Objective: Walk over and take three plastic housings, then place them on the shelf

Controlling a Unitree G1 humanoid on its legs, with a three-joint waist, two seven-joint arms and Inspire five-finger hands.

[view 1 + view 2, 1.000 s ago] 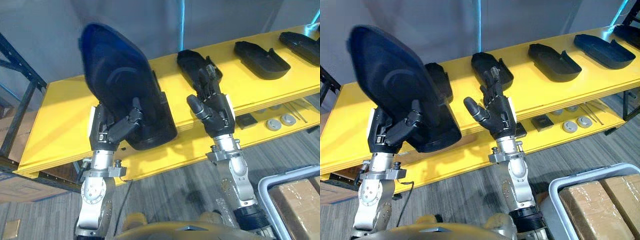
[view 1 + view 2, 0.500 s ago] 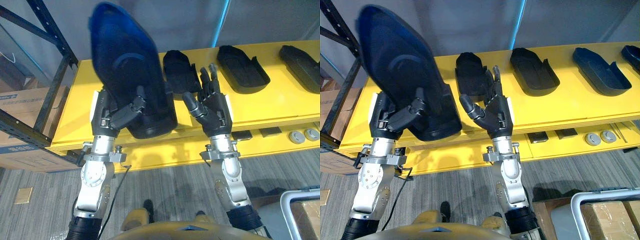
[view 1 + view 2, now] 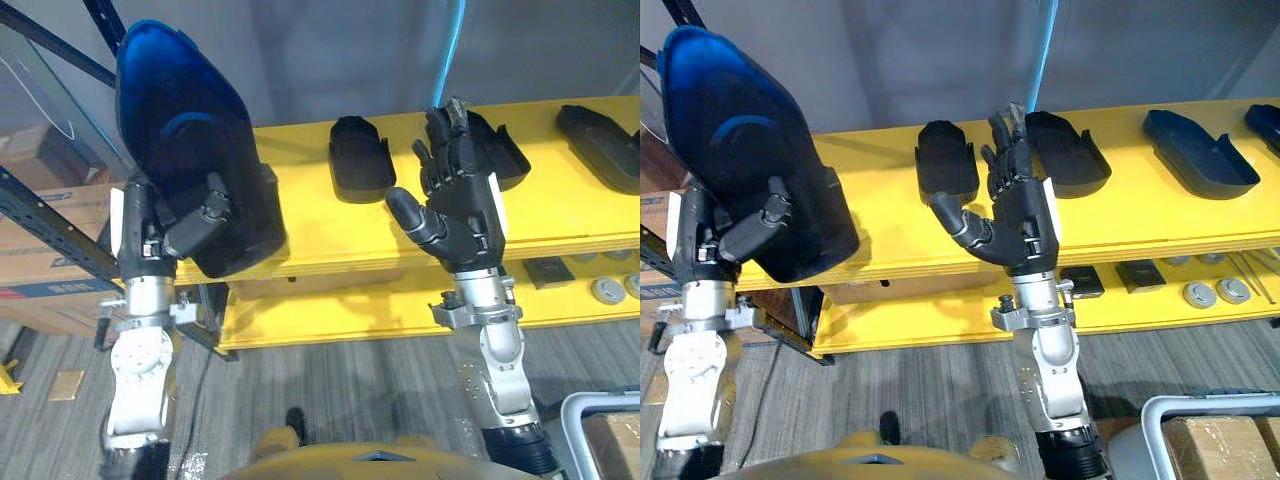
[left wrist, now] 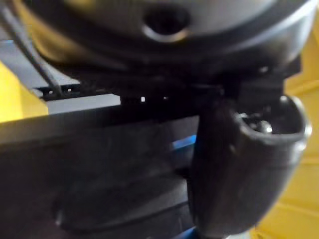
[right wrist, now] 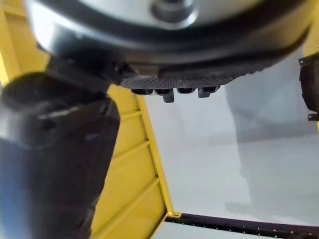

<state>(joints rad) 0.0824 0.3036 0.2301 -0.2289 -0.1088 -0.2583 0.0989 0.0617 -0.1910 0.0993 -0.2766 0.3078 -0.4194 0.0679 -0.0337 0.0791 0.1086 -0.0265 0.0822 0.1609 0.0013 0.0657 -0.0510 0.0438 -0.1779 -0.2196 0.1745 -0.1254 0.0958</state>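
One plastic housing [image 3: 185, 140] gripped upright by left robot hand [image 3: 165, 235]; right robot hand [image 3: 462, 215] spread w/ fingers straight.

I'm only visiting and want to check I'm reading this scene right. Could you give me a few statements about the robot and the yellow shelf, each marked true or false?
1. The left hand is curled round a big dark housing. True.
2. The right hand holds a housing too. False: its fingers are straight and it holds nothing.
3. Other housings lie on the yellow shelf. True.
4. The big dark housing lies flat on the shelf. False: it stands on end in the left hand, raised up.
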